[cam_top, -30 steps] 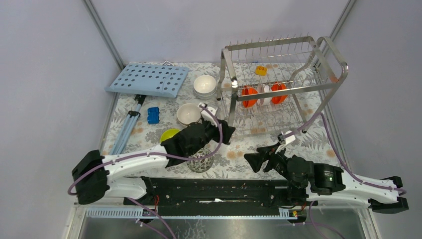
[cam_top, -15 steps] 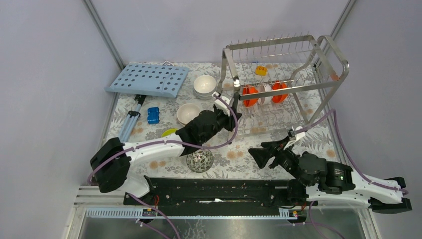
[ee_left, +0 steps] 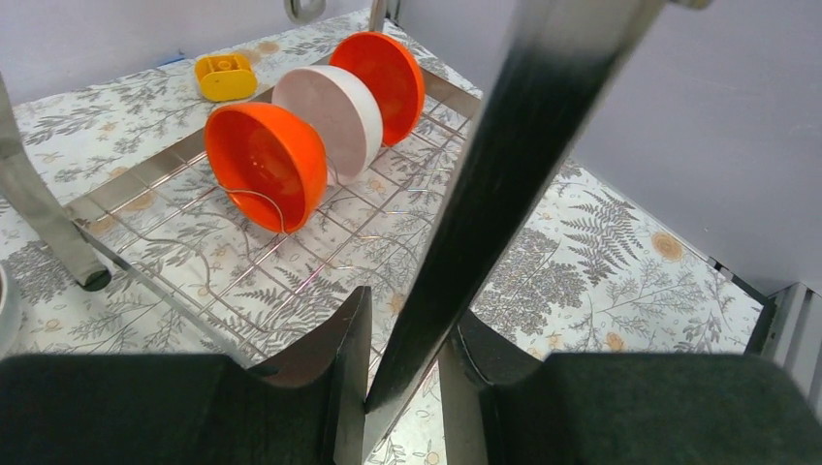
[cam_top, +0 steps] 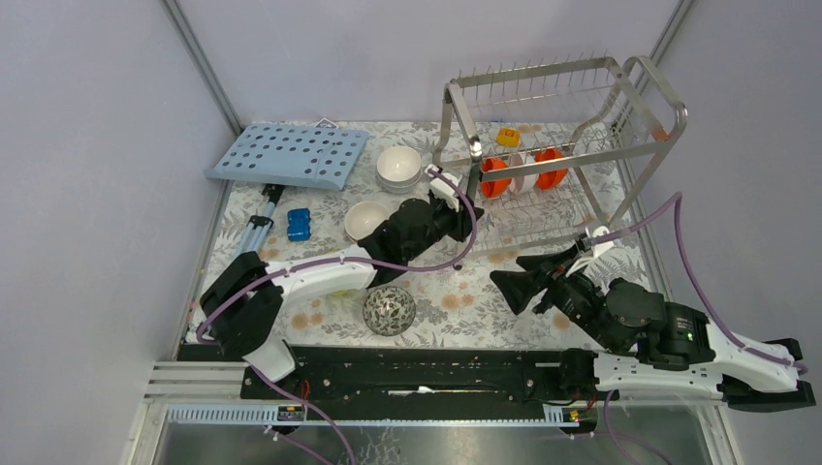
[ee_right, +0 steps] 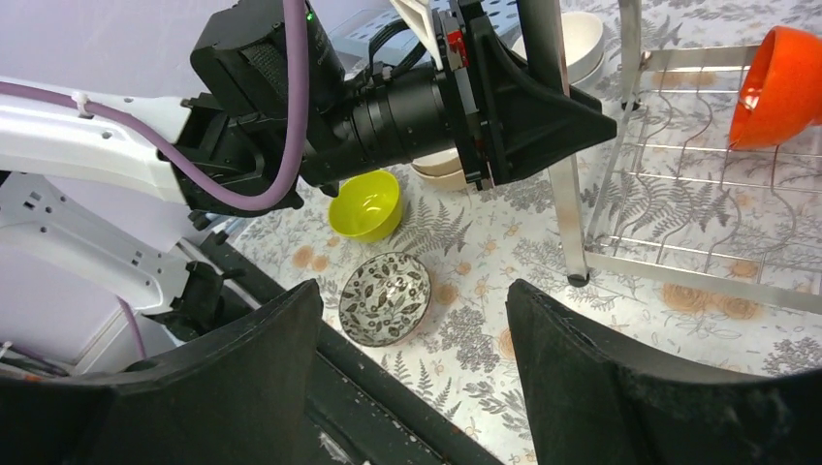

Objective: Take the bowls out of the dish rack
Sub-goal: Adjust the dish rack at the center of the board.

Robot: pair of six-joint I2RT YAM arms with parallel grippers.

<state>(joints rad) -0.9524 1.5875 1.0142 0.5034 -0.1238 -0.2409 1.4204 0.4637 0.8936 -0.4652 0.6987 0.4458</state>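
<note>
Gripping the near-left upright of the dish rack, the left gripper is pinching narrow on that flat steel bar, one finger pressing on each side. The bar is crossing the left wrist view on a slant and blocking part of it.

Three bowls are standing on edge in the rack's lower wire tier: a glossy orange-red bowl nearest, a pale cream one touching behind it, and another orange-red one farthest. A yellow-orange clip is lying beyond them.

Left of the rack, on the fern-print cloth, a white bowl and a cream-beige bowl are sitting upright. The left arm is reaching over the lime-green bowl, hiding it from above. A speckled bowl is sitting near the front edge.

Farther left, a blue block and a perforated light-blue board are lying.

The right gripper is hovering right of the speckled bowl, jaws spread wide and holding nothing.
</note>
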